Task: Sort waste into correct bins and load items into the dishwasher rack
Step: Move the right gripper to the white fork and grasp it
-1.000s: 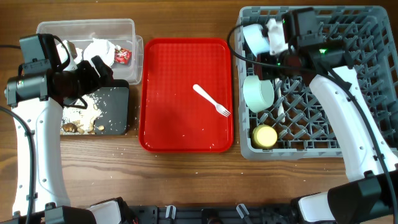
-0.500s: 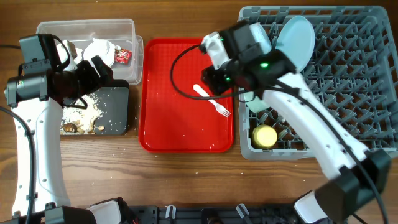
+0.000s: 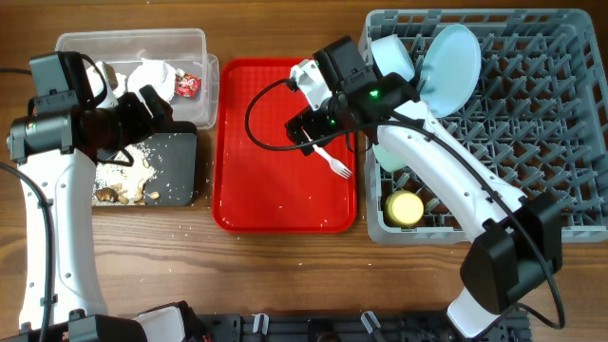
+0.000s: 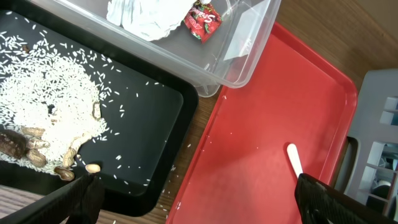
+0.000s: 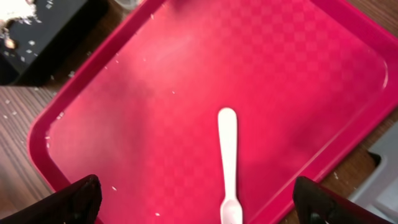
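A white plastic fork (image 3: 335,166) lies on the red serving tray (image 3: 266,180). My right gripper (image 3: 318,133) hovers open just above the fork's handle; in the right wrist view the fork (image 5: 228,155) lies between the spread fingers (image 5: 81,199), untouched. The grey dishwasher rack (image 3: 551,142) holds a pale blue plate (image 3: 451,65), a small pale bowl (image 3: 394,55), a mint-green bowl (image 3: 385,157) and a yellow cup (image 3: 406,207). My left gripper (image 3: 150,104) hangs open and empty over the clear tub (image 3: 128,40) and black tray (image 3: 176,157).
The tub holds white napkins (image 4: 143,15) and a red wrapper (image 4: 205,14). Rice and brown scraps (image 4: 50,124) cover the black tray (image 4: 149,118); a few grains lie on the wood beside it. The right arm spans the rack's left edge.
My right arm swung left from the rack to above the fork on the red tray, and its jaws opened wide. The left arm stayed still.
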### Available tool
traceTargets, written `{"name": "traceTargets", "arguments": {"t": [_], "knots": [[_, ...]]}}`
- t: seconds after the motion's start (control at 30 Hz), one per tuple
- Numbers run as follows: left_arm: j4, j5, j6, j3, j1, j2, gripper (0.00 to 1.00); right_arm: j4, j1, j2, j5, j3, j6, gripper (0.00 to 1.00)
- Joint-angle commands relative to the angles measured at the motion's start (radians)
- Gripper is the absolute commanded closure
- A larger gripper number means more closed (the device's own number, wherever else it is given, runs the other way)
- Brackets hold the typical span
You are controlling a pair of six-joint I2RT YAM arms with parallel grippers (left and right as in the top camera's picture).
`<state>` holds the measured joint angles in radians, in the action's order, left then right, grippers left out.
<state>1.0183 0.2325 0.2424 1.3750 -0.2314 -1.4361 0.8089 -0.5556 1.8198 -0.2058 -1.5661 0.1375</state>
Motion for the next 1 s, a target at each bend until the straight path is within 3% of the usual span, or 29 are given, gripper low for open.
{"name": "traceTargets", "arguments": {"t": [0.0, 0.63, 0.97], "knots": [[0.0, -0.002, 0.001, 0.011, -0.003, 0.015, 0.0, -0.018, -0.003, 0.025, -0.04, -0.013, 0.02, 0.01], [0.0, -0.002, 0.001, 0.011, -0.003, 0.015, 0.0, 0.012, -0.043, 0.193, -0.023, 0.009, 0.099, 0.09], [0.0, -0.002, 0.001, 0.011, -0.003, 0.015, 0.0, 0.048, -0.043, 0.271, 0.139, 0.01, 0.187, 0.11]]}}
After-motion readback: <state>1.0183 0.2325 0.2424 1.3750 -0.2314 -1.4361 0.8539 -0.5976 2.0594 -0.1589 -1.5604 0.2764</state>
